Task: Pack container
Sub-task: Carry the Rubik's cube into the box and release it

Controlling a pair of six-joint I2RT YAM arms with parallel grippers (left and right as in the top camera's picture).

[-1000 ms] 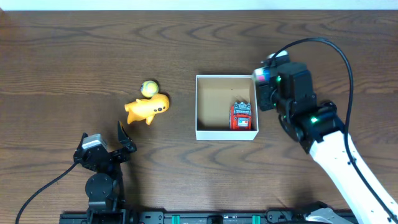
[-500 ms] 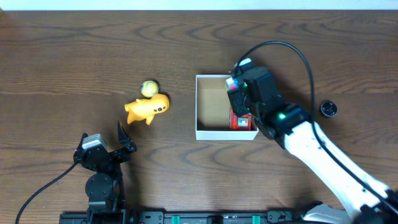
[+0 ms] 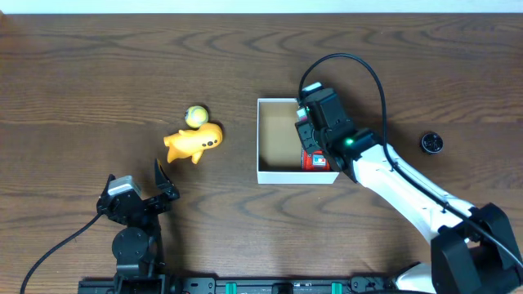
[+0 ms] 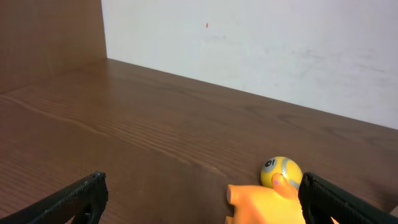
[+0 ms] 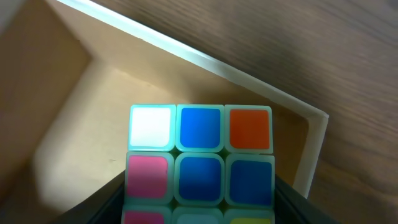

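Change: the right claw (image 3: 313, 131) is now placed over the container (image 3: 278, 176), above its 3 o'clock half. A second ago it was held outside, past the 3 o'clock wall. A puzzle cube (image 5: 200, 158) is gripped in it and is seen in the wrist view above the brown floor, near a corner of the white rim. The cube is not yet let go, and the drop-in is judged to be the step in hand. A small black round item (image 3: 431, 143) is now uncovered on the tabletop (image 3: 82, 73), well apart at 3 o'clock of the container.

Nearest, the left claw (image 3: 165, 184) is unmoved at 7 o'clock, spread wide, with nothing held.

Farther out, an orange toy (image 3: 194, 142) is left outside at 9 o'clock of the container, with a yellow-green ball (image 3: 195, 116) just beside it at its 12 o'clock. Both are judged still to be packed.

Container: placed mid-tabletop. One red toy (image 3: 313, 159) is lodged inside at the 4 o'clock corner, partly hidden by the arm. The rest of the floor is shown bare.
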